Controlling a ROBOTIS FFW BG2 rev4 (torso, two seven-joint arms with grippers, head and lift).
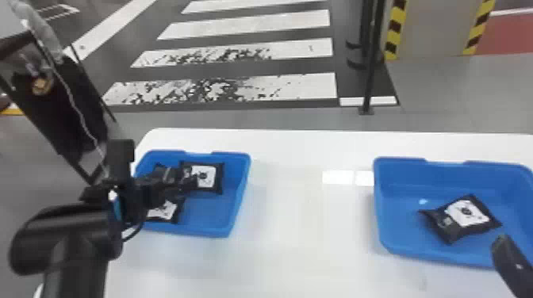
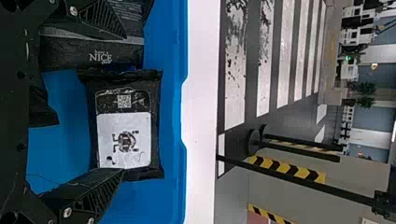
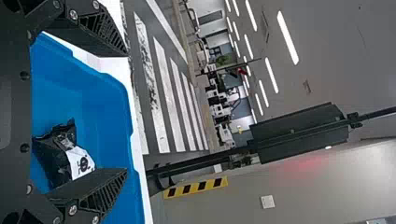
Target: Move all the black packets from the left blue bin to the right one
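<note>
We had three flat black plastic packets in the left bin, a shallow blue plastic tray, and one crumpled black packet with a white label in the right bin, a matching blue tray. Transfer was judged partly done.

The left gripper sat low over the first tray with its jaws wide and nothing held. Its fingers were spread towards opposite ends of the white-labelled packet by the far wall, which lay label up. We took the wide spacing as meant to span that packet for a pinch. One finger also overlapped the neighbouring black packet with pale lettering; closing there might drag or catch it, so we judged a small shift to the right worthwhile first. The third, a black packet nearer the robot, lay apart from the far wall.

The right gripper waited at the near side of the second tray, jaws wide and empty. We read this as leaving the tray's middle free for a drop. Soft film would probably crease when squeezed.
</note>
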